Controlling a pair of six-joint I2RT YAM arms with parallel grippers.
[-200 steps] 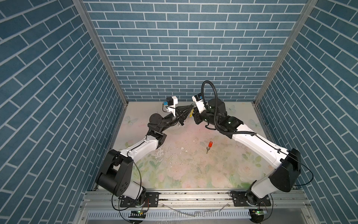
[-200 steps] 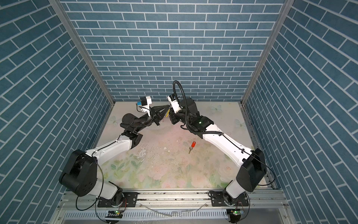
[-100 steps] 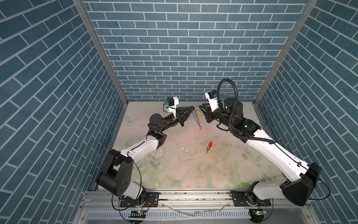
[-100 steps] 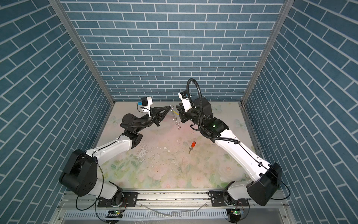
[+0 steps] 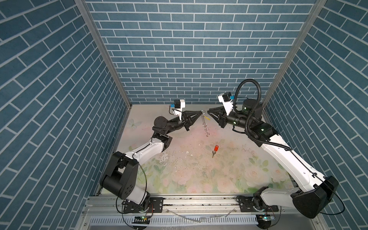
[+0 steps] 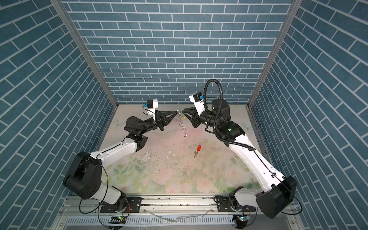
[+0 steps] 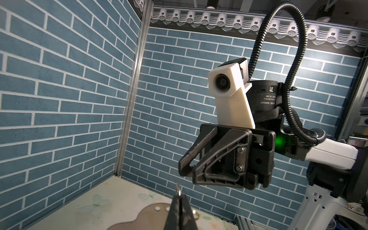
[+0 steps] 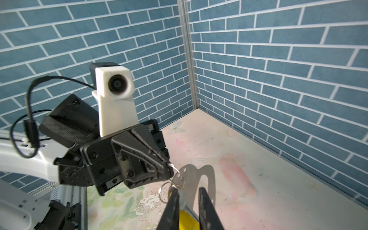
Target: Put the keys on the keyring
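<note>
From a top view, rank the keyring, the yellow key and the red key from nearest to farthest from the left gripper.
1. Keyring: pinched by its top ring in the left gripper, hanging down.
2. Yellow key: in the air beside the keyring's top end.
3. Red key: flat on the table, toward the front.

Quantities in view: two robot arms, left arm [image 5: 146,152] and right arm [image 5: 286,159]; two grippers, left gripper [image 5: 200,112] and right gripper [image 5: 208,112]; two wrist cameras, left wrist camera [image 8: 117,83] and right wrist camera [image 7: 225,83]; two keys, red-tagged key [image 5: 214,150] and yellow-tagged key [image 8: 188,221]; one keyring [image 8: 190,179]; one table [image 5: 229,171]
</note>
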